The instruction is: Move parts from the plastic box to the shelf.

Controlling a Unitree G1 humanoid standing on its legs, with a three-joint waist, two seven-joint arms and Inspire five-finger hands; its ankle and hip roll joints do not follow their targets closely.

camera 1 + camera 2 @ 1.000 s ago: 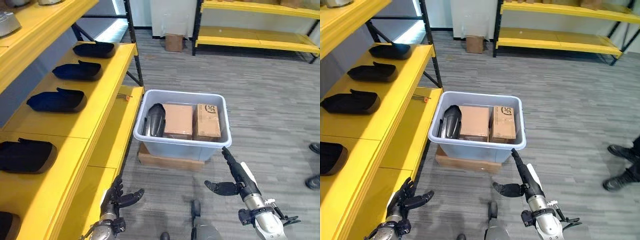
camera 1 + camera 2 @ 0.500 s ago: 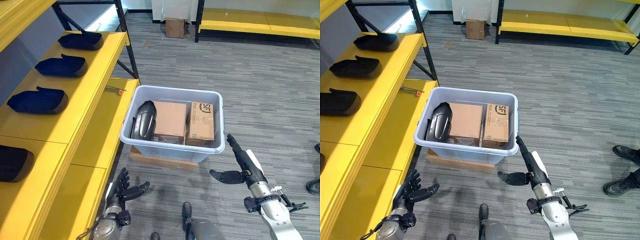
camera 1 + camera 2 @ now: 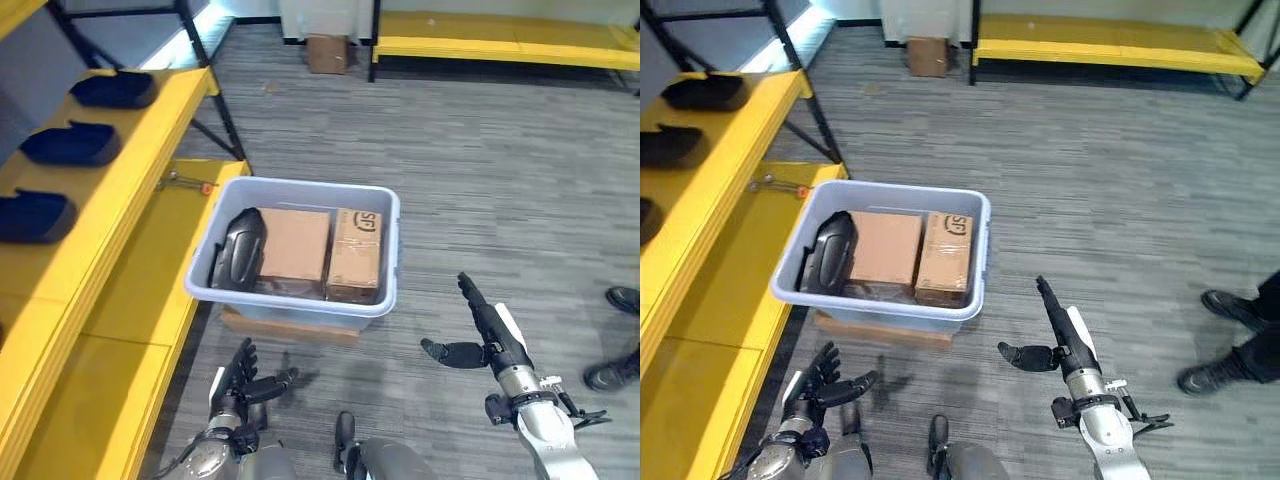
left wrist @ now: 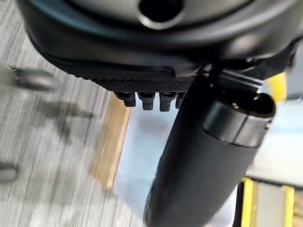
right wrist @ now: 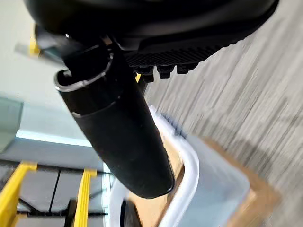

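Parts wait in the plastic box [image 3: 385,250], which sits on a flat cardboard base [image 3: 285,327] on the grey carpet [image 3: 500,180], just beside the yellow shelf [image 3: 130,290]; the spot likely keeps the carry to the shelf short. One black part [image 3: 238,247], glossy and rounded like a moulded shell, leans at the end of the box nearest the shelf, touching a plain brown carton [image 3: 294,245]. A second, taped carton [image 3: 357,248] stands against the first.

The box is pale and smooth-walled, with a rolled rim. More dark shell-shaped parts [image 3: 72,145] lie in a row on the upper shelf board, well apart from one another, probably so each can be set down without knocking the next.

The left hand [image 3: 243,382] hangs low before the box, fingers spread and holding nothing. The right hand [image 3: 485,328] is released too, fingers straight and pointing toward the box, thumb out to the side. Neither touches anything, so the reach into the box looks yet to begin.
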